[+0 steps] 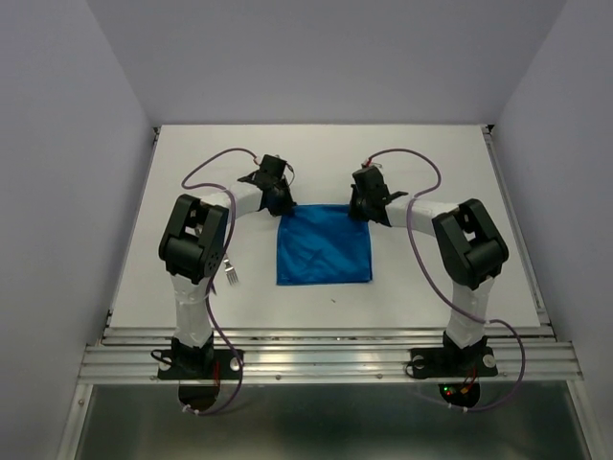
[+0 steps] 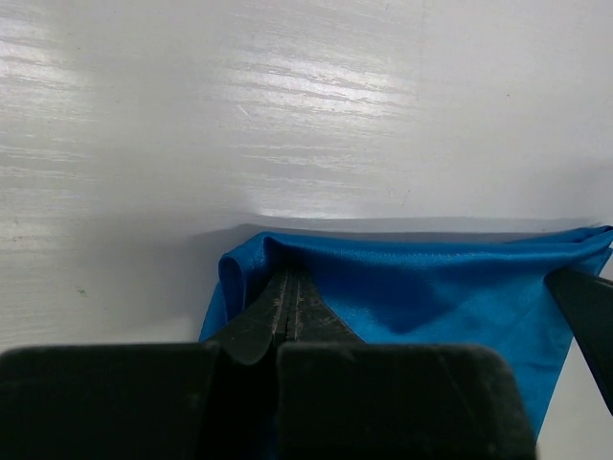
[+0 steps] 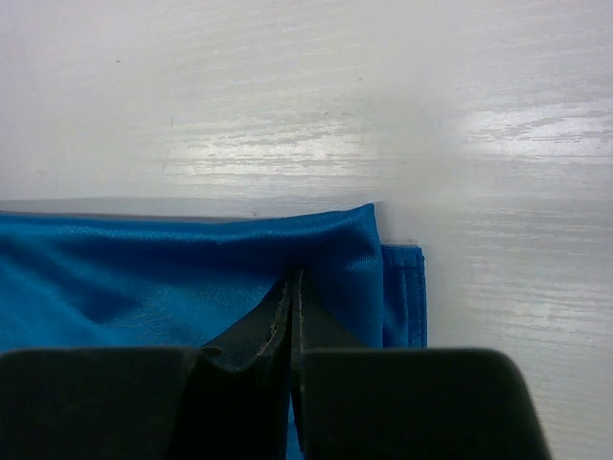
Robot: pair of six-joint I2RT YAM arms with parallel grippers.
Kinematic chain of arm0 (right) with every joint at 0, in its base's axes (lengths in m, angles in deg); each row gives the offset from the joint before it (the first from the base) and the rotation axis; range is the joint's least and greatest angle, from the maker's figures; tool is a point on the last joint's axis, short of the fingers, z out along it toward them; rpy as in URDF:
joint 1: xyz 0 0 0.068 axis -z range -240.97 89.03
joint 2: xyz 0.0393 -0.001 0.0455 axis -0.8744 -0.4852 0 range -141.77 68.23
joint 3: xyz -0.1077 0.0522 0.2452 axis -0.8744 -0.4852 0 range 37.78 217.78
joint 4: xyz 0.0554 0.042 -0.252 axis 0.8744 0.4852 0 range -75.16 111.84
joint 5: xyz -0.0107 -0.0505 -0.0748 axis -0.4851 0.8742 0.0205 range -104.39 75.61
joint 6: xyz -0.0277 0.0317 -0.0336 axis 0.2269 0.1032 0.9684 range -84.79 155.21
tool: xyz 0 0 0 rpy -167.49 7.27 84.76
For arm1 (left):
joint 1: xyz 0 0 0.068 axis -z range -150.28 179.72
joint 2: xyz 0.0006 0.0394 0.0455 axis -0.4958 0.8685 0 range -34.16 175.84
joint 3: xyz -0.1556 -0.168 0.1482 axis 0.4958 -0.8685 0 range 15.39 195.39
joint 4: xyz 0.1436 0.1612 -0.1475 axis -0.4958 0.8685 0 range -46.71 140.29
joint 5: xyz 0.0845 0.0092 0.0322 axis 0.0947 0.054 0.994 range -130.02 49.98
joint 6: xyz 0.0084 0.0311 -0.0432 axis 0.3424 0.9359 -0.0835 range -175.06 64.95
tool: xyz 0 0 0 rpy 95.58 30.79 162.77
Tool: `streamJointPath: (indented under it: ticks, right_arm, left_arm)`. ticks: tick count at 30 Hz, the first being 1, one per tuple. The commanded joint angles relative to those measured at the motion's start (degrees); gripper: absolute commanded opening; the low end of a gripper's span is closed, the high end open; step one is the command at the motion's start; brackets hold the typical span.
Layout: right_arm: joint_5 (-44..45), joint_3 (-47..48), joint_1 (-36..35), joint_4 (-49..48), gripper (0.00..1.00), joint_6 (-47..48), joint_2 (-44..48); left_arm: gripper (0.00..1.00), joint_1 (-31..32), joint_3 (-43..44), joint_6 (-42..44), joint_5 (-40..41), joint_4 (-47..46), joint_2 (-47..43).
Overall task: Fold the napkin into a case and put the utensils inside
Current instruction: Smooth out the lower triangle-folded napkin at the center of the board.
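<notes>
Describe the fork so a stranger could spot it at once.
Start at the white table and find the blue napkin at its middle. Just left of the napkin's near left corner, beside the left arm, lies the fork, partly hidden by that arm. It is the small silver thing with tines showing.

No writing, label, brand or number can be read in any view. The napkin point(image 1: 324, 245) is plain blue cloth, and the table point(image 1: 431, 172) carries no legible sign.
</notes>
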Motion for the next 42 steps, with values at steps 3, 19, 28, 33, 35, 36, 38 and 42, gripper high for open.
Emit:
streamJointPath:
  ticks: [3, 19, 28, 33, 35, 36, 38, 42]
  right_arm:
    - [2.63, -1.17, 0.28, 0.03, 0.03, 2.53, 5.48]
    - [0.96, 1.04, 0.81, 0.82, 0.03, 2.09, -2.96]
    - [-4.31, -4.14, 0.81, 3.89, 0.04, 7.1, 4.77]
    - [-6.51, -7.57, 0.81, 5.13, 0.04, 6.92, 11.62]
    - [-5.72, -8.01, 0.29, 5.13, 0.06, 6.66, 15.04]
    - [-5.46, -7.93, 0.28, 5.22, 0.07, 6.49, 16.11]
    - [-4.67, -6.88, -1.29, 6.09, 0.09, 6.14, 18.39]
    - [1.91, -3.81, -8.58, 7.59, 0.26, 5.87, 18.59]
  left_arm:
    - [0.0, 0.4, -3.83, 0.25, 0.53, -0.37, -1.07]
    - [0.0, 1.1, -6.74, 0.25, 0.36, -0.63, -3.53]
    - [0.0, 3.3, -15.52, 0.07, 1.41, -0.02, -11.61]
    - [0.0, 4.79, -17.29, -0.02, 2.73, 2.53, -18.38]
    - [0.0, 5.14, -17.29, 0.24, 3.51, 4.02, -20.92]
    - [0.0, 5.15, -17.21, 0.33, 3.96, 4.81, -21.89]
    - [0.0, 4.97, -16.42, 0.86, 6.58, 7.35, -24.43]
    - [0.01, 2.18, -14.83, 1.74, 9.85, 11.31, -28.57]
